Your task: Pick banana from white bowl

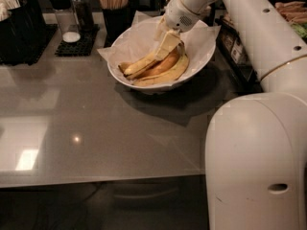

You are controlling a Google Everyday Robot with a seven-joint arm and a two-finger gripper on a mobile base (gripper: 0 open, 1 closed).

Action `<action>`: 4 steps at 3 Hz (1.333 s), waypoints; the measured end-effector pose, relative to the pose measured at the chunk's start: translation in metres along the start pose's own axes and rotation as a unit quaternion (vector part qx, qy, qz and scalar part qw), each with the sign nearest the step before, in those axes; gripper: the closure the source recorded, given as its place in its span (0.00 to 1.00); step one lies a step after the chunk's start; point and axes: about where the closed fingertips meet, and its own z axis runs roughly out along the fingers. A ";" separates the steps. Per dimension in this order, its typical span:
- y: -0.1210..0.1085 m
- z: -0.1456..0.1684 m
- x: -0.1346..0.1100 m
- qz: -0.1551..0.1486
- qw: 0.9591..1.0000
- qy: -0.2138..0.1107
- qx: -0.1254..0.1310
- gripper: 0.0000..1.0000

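Yellow banana [144,66] lies lower-left to upper-right (gripper [170,44] over its right end).

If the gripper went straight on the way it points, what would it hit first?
Probably the banana: the gripper points down at its right end inside the white bowl, though depth is unclear.

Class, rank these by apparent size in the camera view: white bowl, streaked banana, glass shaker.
1. White bowl
2. banana, the gripper at its far end over the bowl
3. glass shaker, farther back, so unsure
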 end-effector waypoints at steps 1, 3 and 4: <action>0.000 0.000 0.000 0.000 1.000 0.000 0.000 0.55; -0.001 0.000 0.000 0.000 1.000 0.000 0.001 0.16; -0.003 0.002 -0.002 -0.003 1.000 -0.002 0.002 0.02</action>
